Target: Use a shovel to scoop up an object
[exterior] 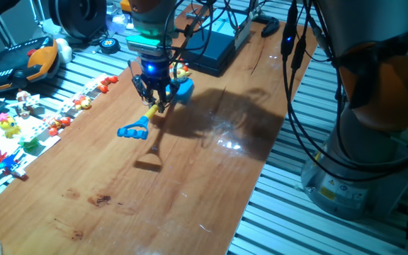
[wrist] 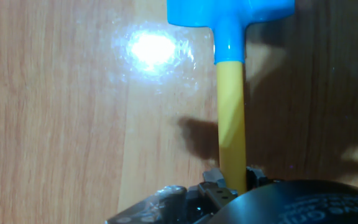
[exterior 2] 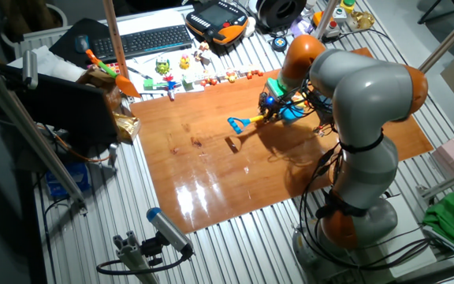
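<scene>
Yellow shaft point(wrist: 231, 118) of the shovel point(exterior: 154, 113) sits pinched in the claw point(exterior: 156, 101), blade point(exterior: 181, 88) held above the wood table point(exterior: 190, 184) right beside the tiny toy point(exterior: 181, 71) behind it.

overhead glare flares on your glossy table point(wrist: 55, 124); the arm's shadow darkens its right, the hand view slightly soft.

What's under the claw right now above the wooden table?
The claw is over the shovel's yellow shaft, which runs between its fingers. The blue loop end sticks out beyond it and the blade lies behind. The actual contact is hidden.
</scene>
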Controlling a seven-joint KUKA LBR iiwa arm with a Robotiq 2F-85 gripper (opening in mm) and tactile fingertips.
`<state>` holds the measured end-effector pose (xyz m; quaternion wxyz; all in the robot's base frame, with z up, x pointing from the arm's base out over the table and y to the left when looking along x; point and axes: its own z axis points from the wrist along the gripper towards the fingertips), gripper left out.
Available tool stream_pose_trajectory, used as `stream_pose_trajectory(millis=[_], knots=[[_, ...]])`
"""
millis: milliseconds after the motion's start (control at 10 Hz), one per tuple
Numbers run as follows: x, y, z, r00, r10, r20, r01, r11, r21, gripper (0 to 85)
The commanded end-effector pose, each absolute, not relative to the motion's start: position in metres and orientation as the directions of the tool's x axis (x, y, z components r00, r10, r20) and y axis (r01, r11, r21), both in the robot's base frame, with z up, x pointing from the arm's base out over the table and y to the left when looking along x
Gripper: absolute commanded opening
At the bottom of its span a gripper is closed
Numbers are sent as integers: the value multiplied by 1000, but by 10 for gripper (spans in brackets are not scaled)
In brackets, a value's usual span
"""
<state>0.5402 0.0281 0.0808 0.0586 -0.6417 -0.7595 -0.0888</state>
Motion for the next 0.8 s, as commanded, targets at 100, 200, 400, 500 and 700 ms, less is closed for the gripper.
stream_pose_trajectory(millis=[100, 200, 400, 500, 700], knots=[[538, 33, 80, -164, 966, 198, 986, 155, 63, 7], [536, 37, 79, -158, 968, 197, 987, 149, 62, 7], [531, 43, 80, -145, 969, 200, 989, 137, 52, 7], [530, 40, 81, -140, 970, 201, 990, 133, 46, 10], [531, 32, 78, -163, 961, 223, 986, 154, 58, 10]])
